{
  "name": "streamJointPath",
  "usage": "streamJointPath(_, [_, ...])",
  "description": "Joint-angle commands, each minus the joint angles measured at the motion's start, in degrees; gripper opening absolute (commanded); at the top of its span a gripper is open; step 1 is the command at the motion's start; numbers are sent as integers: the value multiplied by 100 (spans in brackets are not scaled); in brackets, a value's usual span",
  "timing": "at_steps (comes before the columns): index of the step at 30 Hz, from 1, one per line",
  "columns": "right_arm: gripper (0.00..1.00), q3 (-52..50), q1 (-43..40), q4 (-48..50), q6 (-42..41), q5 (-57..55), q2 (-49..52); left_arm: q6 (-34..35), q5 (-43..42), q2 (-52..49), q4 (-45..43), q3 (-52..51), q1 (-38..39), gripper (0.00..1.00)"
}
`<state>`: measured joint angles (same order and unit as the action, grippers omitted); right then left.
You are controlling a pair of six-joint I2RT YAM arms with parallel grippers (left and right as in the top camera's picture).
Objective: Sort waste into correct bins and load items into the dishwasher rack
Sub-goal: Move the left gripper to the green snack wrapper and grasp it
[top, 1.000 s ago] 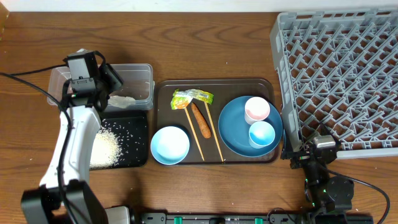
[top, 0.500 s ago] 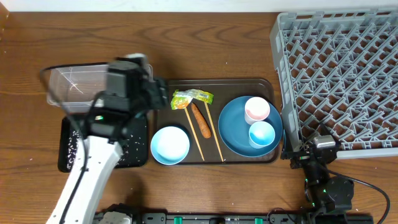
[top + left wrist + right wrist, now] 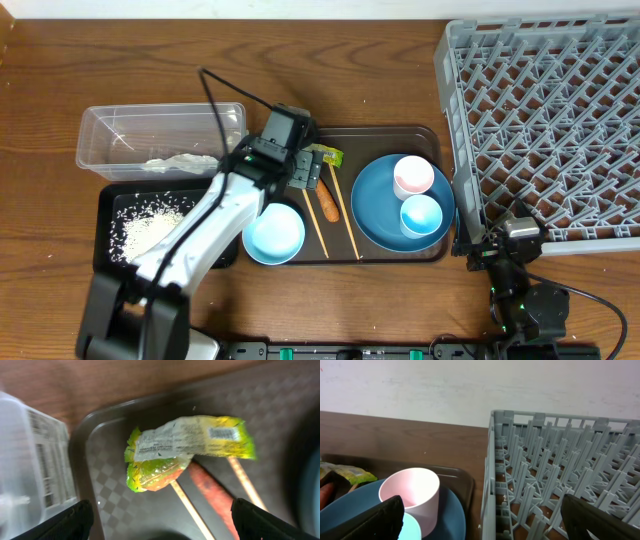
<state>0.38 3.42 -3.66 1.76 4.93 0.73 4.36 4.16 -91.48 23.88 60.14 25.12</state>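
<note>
Jaws spread wide, left gripper [image 3: 306, 171] hovers over the yellow-green wrapper [image 3: 187, 445] on the brown tray [image 3: 375, 145]. Right gripper [image 3: 485, 520] sits released.

The wooden table [image 3: 350, 60] bears clear tub [image 3: 120, 135], black tray [image 3: 103, 228], brown tray [image 3: 265, 160], grey rack [image 3: 540, 90].

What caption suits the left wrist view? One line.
Open left tool above the yellow-green wrapper on the brown tray.

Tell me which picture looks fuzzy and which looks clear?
Left wrist view: fuzziest, though the wrapper is fairly sharp, its print unreadable, with pale glare on its foil. Overhead view: clear, the rack grid looks crisp. Right wrist view: fairly clear on the pink cup, dark in the bottom corners.
</note>
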Motion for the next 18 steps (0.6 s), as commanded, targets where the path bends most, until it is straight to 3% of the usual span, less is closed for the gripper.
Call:
streamJointPath(1, [99, -7, 63, -22, 48, -20, -17, -645, 168, -433, -155, 107, 4, 91])
streamJointPath(12, [99, -7, 63, -22, 48, -20, -17, -979, 168, -1204, -807, 107, 2, 91])
streamJointPath(16, [99, -7, 63, -22, 48, -20, -17, -977, 170, -1202, -861, 107, 2, 70])
streamJointPath(18, [99, -7, 63, -22, 48, -20, -17, -975, 170, -1202, -859, 107, 2, 65])
